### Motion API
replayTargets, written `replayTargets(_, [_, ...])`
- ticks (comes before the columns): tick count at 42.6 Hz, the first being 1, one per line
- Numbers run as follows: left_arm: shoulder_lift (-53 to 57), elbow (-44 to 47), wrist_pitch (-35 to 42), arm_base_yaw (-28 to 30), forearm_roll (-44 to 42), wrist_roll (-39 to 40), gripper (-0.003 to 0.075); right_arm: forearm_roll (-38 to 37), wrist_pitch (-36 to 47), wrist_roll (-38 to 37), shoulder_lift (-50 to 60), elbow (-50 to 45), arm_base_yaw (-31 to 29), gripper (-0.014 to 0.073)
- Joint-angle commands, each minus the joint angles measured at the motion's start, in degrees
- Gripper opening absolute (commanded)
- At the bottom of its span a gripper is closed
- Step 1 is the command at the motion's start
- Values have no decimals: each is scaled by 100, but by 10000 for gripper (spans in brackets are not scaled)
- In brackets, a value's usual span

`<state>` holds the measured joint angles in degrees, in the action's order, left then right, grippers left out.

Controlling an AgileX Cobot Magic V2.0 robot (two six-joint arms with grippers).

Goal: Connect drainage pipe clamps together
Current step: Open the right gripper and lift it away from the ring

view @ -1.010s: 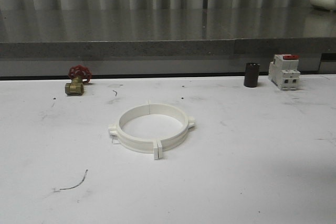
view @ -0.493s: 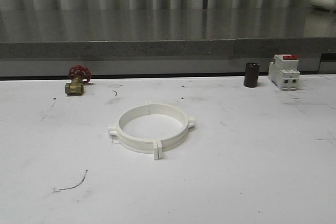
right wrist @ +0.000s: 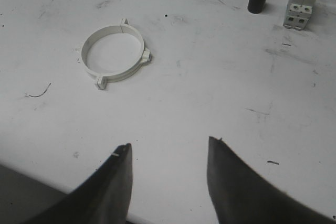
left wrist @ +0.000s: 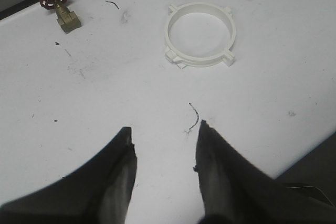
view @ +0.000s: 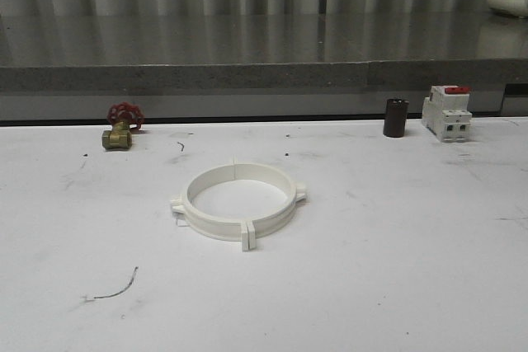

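My two clamps (view: 238,202) sit joined as one ring, seams at six and twelve o'clock; both my left gripper (left wrist: 164,150) and right gripper (right wrist: 168,153) hang spread, empty, pulled clear.

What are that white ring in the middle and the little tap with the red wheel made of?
The ring looks like matte white moulded plastic: uniform colour, thin walls, small tabs. The tap seems brass-bodied, yellowish and dull-shiny; its red handwheel could be painted metal or plastic.
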<state>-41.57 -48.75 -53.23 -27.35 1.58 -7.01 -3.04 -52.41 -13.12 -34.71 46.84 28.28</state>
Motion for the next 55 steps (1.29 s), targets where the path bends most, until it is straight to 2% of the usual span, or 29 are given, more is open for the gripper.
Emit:
replayTargets(1, [24,-141,379,-43,46,29,243,-85,341,67,-15,131,8,306])
replayTargets(3, [24,-141,379,-43,46,29,207,-85,341,67,-15,131,8,239])
replayTargets(11, [24,-141,379,-43,46,29,-22,-85,341,67,-15,131,8,-25])
replayTargets(13, [24,-141,379,-43,46,29,-20,-85,341,67,-15,131,8,-70])
replayTargets(36, [103,-98,379,-70,46,29,-20,-75,335,67,-15,131,8,-69])
replayTargets(41, [428,119,432,203,69,29,-20,-75,343,67,-15,131,8,-69])
replayTargets(45, [916,598,1132,635,26,29,-20,-75,343,67,-15,131,8,-69])
replayTargets(55, [2438,2616,3779,1744,-158,29,-20,-75,343,67,-15,131,8,-69])
